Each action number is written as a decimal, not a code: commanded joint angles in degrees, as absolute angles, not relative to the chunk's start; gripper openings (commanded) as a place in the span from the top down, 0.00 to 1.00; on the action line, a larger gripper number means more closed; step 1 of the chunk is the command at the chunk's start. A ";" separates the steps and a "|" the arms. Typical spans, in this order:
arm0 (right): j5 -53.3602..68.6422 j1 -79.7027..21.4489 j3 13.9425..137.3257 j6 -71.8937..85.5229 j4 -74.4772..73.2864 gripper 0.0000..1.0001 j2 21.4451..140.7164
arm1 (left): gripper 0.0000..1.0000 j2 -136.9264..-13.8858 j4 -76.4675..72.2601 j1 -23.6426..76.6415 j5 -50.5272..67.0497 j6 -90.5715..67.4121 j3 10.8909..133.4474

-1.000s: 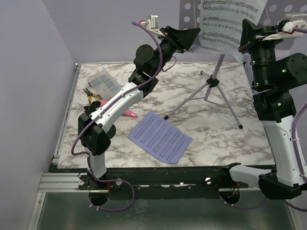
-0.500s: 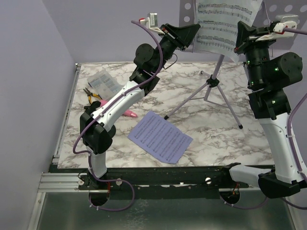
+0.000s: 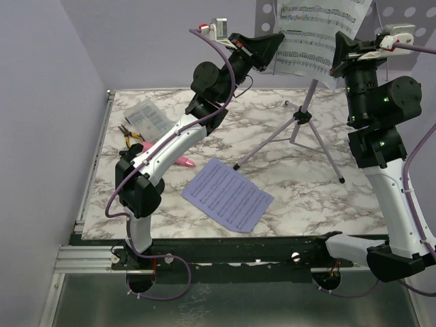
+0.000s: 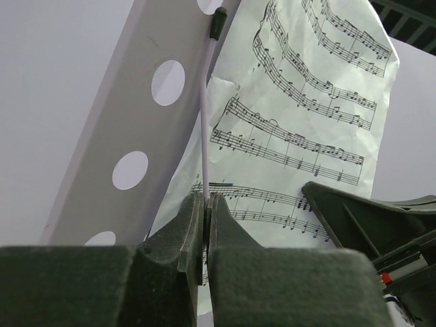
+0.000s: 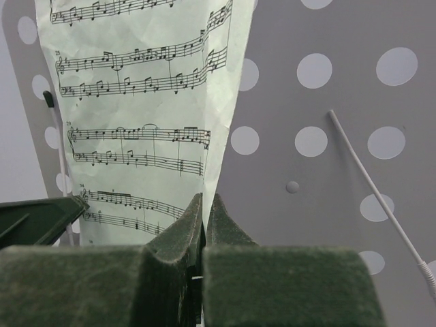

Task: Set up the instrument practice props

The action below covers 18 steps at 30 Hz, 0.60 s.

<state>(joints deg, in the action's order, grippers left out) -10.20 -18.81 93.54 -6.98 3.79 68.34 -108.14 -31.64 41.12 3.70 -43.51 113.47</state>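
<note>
The lavender perforated music-stand desk stands on a thin silver tripod at the back of the table. One printed sheet-music page is up against the desk. My right gripper is shut on that page's lower corner. My left gripper is shut on the desk's thin page-retainer wire, beside the page. A second printed page lies flat on the table. The pink microphone lies behind my left arm, partly hidden.
A clear compartment box and orange-handled pliers lie at the table's left rear. Another retainer wire crosses the desk on the right. The tripod's legs spread over the middle right of the marble table.
My left gripper's jaws have closed onto the retainer wire. My right arm has moved the page slightly down and to the left against the desk.
</note>
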 commanded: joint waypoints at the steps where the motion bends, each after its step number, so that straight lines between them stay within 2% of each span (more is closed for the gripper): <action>1: -12.30 -19.07 92.62 -8.32 6.87 0.99 67.87 | 1.00 -108.80 -34.60 41.72 6.68 -40.31 114.94; 18: -10.43 -19.07 91.80 -8.96 9.39 0.99 69.14 | 1.00 -107.31 -46.57 42.45 11.84 -36.31 109.40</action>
<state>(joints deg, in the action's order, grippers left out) -10.87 -18.81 92.60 -8.23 6.94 68.38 -108.40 -41.08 41.25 7.68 -37.80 109.86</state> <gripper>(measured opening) 0.008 0.028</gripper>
